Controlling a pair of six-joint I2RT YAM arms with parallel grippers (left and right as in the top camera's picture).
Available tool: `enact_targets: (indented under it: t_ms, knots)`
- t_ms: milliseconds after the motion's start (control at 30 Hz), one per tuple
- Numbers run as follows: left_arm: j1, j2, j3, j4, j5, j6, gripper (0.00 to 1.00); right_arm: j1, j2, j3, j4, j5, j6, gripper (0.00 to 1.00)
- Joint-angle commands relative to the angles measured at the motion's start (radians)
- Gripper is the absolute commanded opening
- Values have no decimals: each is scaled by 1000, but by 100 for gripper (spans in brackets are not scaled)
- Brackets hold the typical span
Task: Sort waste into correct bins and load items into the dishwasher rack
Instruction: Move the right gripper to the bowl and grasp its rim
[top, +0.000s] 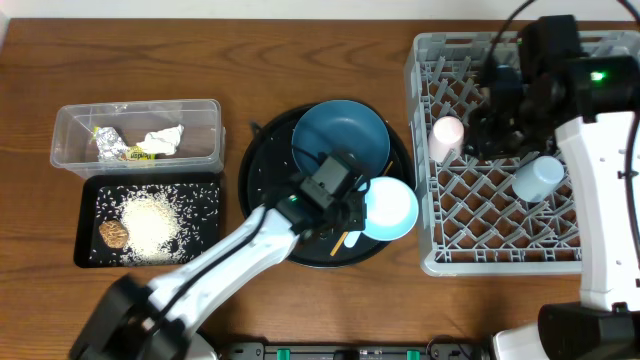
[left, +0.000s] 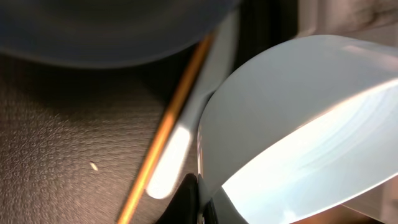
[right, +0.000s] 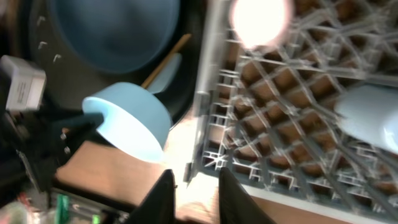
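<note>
My left pincer (top: 358, 205) is clenched on the rim of the pale bowl (top: 392, 210), which sits tilted at the 4 o'clock edge of the round black tray (top: 262, 170). The dark blue dish (top: 340, 135) lies at that tray's 12 o'clock. The wooden chopstick (left: 165, 124) and white plastic spoon (left: 171, 162) lie side by side on the tray, just beside the bowl.

My right pincer (right: 194, 199) is released, its fingers apart with nothing between them. It hovers over the dishwasher rack (top: 425, 200) at the table's 3 o'clock. In the rack, the pink cup (top: 447, 138) stands at 9 o'clock and the light blue cup (top: 538, 178) lies near the centre.

At the table's 9 o'clock, the clear tub (top: 70, 125) holds the wrapper (top: 110, 145) and tissue (top: 160, 140). The flat black tray (top: 90, 200) holds the rice (top: 150, 225) and brown lump (top: 114, 232).
</note>
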Motion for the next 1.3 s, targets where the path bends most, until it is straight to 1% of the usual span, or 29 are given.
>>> enact_targets:
  t_ms: [0, 67, 333, 533, 800, 1000, 1267]
  knots:
    - [-1, -98, 17, -1, 38, -1, 6, 61, 0, -5, 6, -68, -52, 31]
    - [-1, -134, 17, -1, 60, -14, 6, 94, 0, -5, 16, -57, -51, 38]
    - [-1, -218, 17, 0, 124, -25, 6, 244, 0, -15, 74, 63, -50, 42]
    - [-1, -225, 20, 1, 138, -25, 6, 291, 0, -51, 85, 62, -50, 38]
    - [17, -222, 20, 2, 114, -24, 6, 302, 0, -153, 111, 61, -52, 34]
    - [16, -182, 19, -7, 110, -24, 6, 302, -3, -139, 180, 58, -51, 34]
    - [17, -100, 18, -12, 109, -24, 6, 302, -3, -74, 177, 55, -51, 34]
